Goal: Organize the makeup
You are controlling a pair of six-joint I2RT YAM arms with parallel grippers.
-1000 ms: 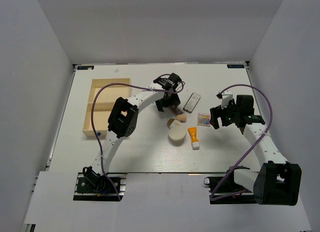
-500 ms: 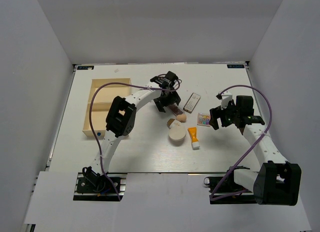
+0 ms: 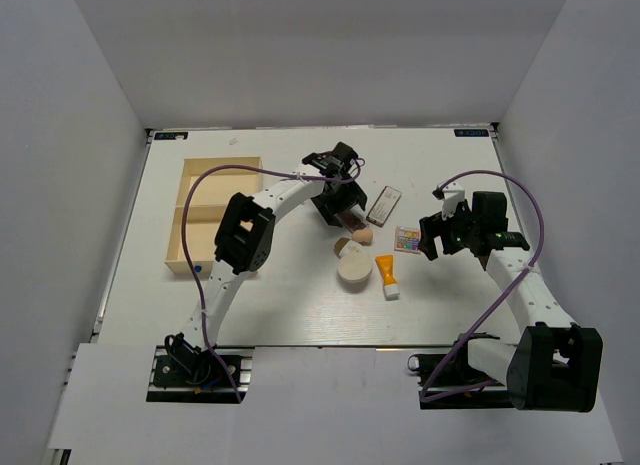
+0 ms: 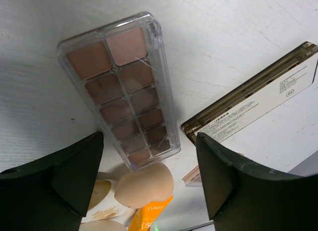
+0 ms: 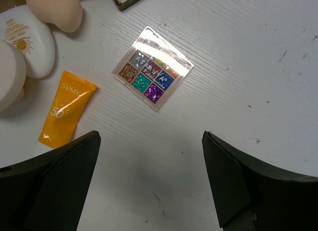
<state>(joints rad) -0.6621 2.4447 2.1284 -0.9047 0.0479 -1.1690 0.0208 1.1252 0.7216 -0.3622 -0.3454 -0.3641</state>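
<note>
Tray [image 3: 222, 190] at table [image 3: 280, 310] left, well apart from the rest; left slim case [image 4: 124, 92] beside right slim case [image 3: 384, 205]; sponge [image 3: 363, 236] at left slim case's near end; compact [image 3: 354, 266] before sponge; tube [image 3: 387, 276] right of compact; square palette [image 3: 407, 240] right of sponge

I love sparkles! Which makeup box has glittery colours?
The small square palette: rainbow glitter squares. The long palette holds plain browns; the slim case shows only a label.
</note>
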